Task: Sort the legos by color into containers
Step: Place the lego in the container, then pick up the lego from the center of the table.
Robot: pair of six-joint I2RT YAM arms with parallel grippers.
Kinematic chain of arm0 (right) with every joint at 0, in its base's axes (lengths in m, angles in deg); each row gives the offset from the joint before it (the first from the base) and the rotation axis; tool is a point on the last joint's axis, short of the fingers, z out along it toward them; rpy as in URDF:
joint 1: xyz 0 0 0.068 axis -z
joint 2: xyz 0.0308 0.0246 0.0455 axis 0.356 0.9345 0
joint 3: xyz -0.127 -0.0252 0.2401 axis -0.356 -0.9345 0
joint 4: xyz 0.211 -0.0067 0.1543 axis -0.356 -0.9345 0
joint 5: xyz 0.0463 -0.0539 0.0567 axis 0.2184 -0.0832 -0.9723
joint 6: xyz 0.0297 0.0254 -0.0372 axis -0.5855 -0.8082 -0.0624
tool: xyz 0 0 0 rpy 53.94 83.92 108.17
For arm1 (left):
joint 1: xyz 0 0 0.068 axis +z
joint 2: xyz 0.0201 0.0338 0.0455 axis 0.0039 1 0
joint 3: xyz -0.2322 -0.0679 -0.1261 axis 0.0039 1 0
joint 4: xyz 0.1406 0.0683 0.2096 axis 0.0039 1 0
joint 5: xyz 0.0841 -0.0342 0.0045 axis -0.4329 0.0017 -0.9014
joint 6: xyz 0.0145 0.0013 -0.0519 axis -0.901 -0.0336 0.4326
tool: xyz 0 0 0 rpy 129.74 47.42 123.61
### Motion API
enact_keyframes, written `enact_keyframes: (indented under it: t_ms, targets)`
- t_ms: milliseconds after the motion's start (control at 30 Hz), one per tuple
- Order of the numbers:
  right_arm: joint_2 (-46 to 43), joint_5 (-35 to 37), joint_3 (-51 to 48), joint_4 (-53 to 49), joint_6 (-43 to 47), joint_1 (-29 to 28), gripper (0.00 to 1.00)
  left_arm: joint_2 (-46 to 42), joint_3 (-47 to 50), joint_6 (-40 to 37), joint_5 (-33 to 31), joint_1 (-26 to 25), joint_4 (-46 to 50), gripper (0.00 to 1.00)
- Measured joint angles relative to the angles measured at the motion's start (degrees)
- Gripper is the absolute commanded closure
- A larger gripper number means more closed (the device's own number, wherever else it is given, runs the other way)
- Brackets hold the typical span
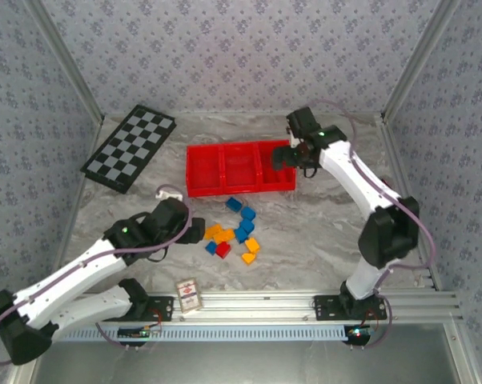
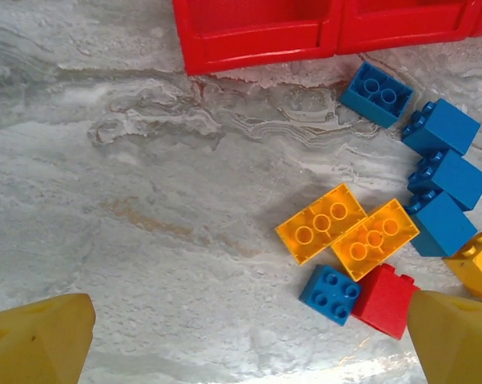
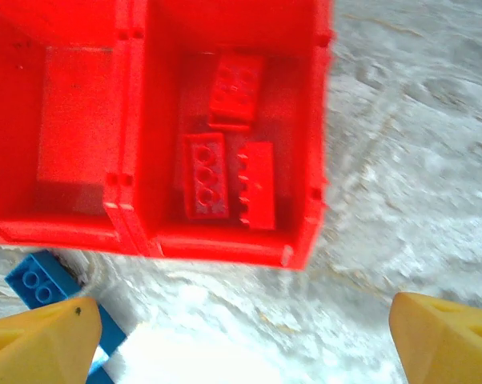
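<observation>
Three red bricks [image 3: 205,176] lie in the right-hand compartment [image 3: 293,96] of the red tray [image 1: 205,172]. My right gripper [image 3: 243,336] hangs over that compartment's near wall, jaws spread wide with nothing between them. My left gripper [image 2: 245,344] hovers well above the marbled tabletop [image 2: 145,200], jaws likewise spread and empty. Just beside it are the loose legos [image 1: 234,232]: two orange-yellow bricks [image 2: 321,222] touching, blue bricks [image 2: 453,178] strung in a curve, and one red brick [image 2: 385,300] against a small blue one [image 2: 329,292].
</observation>
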Motion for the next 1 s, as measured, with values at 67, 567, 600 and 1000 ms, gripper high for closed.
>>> enact_keyframes:
  t_ms: [67,567,600,1000]
  targets:
    - [-5.1,0.1,-5.3,1.2,-0.2,1.7,0.03,3.8,-1.8,0.9,0.5,0.0,-0.8,0.00]
    - [-30.9,-9.9,-36.5,11.1,-4.8,20.3,0.02,30.6,-17.8,8.8,8.1,1.9,-5.2,0.00]
    - [-31.3,-10.9,-37.4,11.4,-5.0,21.3,0.02,31.8,-18.3,9.6,8.5,2.3,-5.2,0.01]
    - [-31.9,-17.5,-40.4,16.7,-5.9,24.2,0.02,44.1,-24.8,15.3,9.2,3.0,-8.8,0.12]
